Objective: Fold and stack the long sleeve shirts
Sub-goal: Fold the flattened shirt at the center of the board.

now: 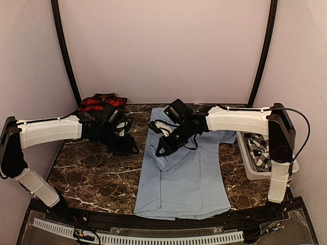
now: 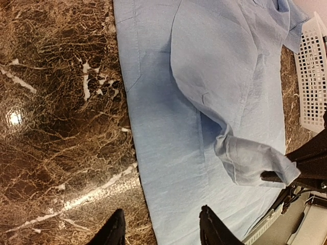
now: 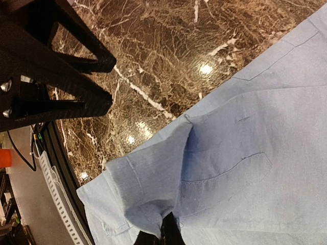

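The light blue shirt (image 1: 186,178) lies flat on the marble table, collar to the back. My right gripper (image 1: 160,151) is shut on its sleeve cuff (image 3: 148,189) and holds the sleeve lifted over the shirt's left side; the pinch shows at the bottom of the right wrist view (image 3: 164,236). My left gripper (image 1: 130,148) is open and empty, hovering over the shirt's left edge (image 2: 161,232). The red-and-black plaid shirt (image 1: 102,102) lies bunched at the back left. The black-and-white checked shirt (image 1: 260,148) lies in the basket.
The white lattice basket (image 1: 250,171) stands at the right table edge, also in the left wrist view (image 2: 314,76). Bare marble (image 1: 97,178) lies left of the blue shirt. The left arm's fingers (image 3: 76,102) are close to my right gripper.
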